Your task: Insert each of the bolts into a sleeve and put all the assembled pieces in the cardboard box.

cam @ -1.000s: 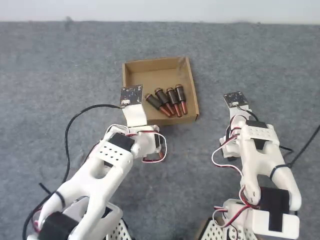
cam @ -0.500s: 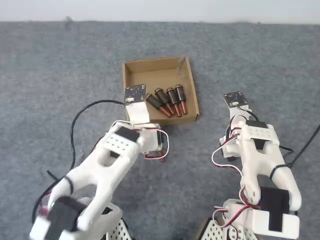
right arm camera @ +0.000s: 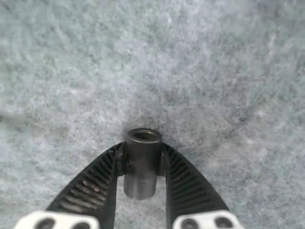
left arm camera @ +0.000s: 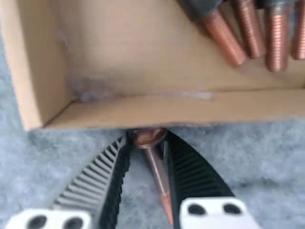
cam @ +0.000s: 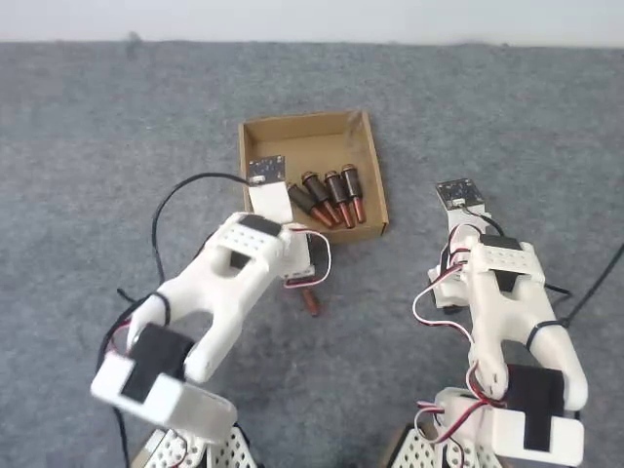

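With a bolt (left arm camera: 155, 171) between the part-open jaws of our left gripper (left arm camera: 145, 140), the box (left arm camera: 157, 109) just beyond their tips, and a sleeve (right arm camera: 141, 167) clamped in our right gripper (right arm camera: 143, 149), we judge closing on the bolt comes next, then insertion: bring both together, aligned.

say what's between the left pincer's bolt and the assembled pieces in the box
The box's front wall, in the left wrist view; bolt outside, assembled pieces inside.

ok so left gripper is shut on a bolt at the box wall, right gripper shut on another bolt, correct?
Not quite. The right gripper is shut on a dark sleeve, not a bolt, as the right wrist view shows. The left gripper is only part open around a bolt by the cardboard box wall.
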